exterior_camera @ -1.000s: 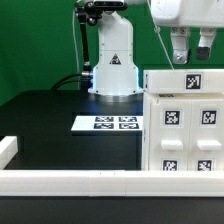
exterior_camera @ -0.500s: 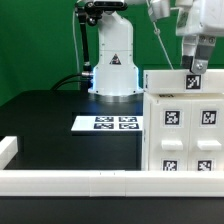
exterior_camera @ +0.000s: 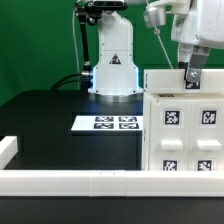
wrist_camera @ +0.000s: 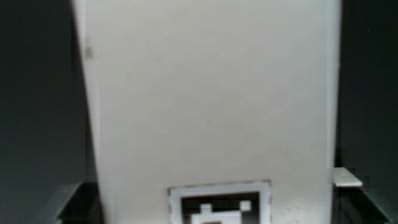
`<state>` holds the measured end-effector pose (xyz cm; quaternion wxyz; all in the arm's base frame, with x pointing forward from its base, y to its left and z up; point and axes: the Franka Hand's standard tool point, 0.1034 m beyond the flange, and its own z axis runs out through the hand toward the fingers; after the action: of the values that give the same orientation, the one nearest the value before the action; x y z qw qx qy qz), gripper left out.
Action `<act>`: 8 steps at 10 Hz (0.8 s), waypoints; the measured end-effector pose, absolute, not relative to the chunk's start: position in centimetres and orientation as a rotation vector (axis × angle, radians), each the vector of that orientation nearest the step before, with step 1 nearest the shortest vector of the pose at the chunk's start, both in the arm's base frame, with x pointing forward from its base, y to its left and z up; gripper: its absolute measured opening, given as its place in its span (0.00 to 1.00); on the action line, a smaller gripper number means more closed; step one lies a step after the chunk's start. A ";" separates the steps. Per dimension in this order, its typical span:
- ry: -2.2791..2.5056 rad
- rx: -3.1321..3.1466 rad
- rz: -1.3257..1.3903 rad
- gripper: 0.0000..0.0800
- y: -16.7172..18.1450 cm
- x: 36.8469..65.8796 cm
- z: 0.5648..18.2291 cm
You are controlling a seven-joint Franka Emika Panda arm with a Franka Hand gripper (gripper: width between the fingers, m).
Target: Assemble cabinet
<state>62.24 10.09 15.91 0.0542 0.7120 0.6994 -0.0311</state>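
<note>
The cabinet (exterior_camera: 185,135) is the large white box at the exterior view's right, with black-and-white tags on its front face and top edge. My gripper (exterior_camera: 192,76) has come down from above onto the cabinet's top edge, its fingers just over a tag there. In the wrist view the cabinet's white face (wrist_camera: 205,90) fills the picture, with a tag (wrist_camera: 221,206) at its near end. My gripper (wrist_camera: 210,200) is open, one dark fingertip (wrist_camera: 71,202) showing on each side of the white body. I cannot tell whether the fingers touch it.
The marker board (exterior_camera: 105,123) lies flat on the black table left of the cabinet. The arm's white base (exterior_camera: 113,60) stands behind it. A low white wall (exterior_camera: 80,181) runs along the table's front edge and turns up at the left corner (exterior_camera: 7,148).
My gripper has moved down, from above the cabinet to its top edge, and has turned so that it looks narrower. The cabinet has not moved.
</note>
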 end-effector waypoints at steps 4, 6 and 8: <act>1.869 2.392 -0.076 0.69 10.1 62.2 15.9; 1.447 2.680 -0.082 0.69 10.1 61.8 15.9; 1.001 2.920 -0.157 0.69 10.0 61.6 15.9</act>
<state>61.60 10.04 15.86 0.0252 0.9445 0.3237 -0.0507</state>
